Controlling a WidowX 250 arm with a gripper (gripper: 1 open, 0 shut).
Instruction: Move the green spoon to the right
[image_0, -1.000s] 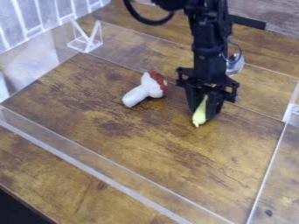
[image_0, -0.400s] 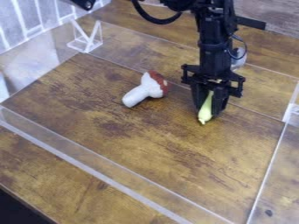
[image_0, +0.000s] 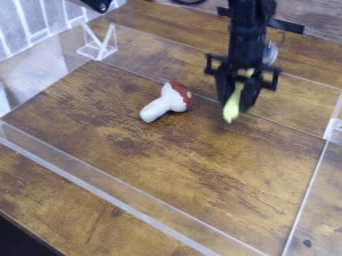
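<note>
The green spoon shows as a yellow-green handle hanging just above the wooden table, right of centre. My gripper points straight down and is shut on the spoon's upper part. The spoon's metal bowl shows above the black fingers. The spoon's lower end hangs free of the wood.
A white mushroom toy with a red cap lies on its side to the left of the spoon. Clear acrylic walls border the wooden surface at the front, left and right. A clear stand sits at the back left.
The gripper has risen with the green spoon, lifting it off the table. The mushroom toy has not moved.
</note>
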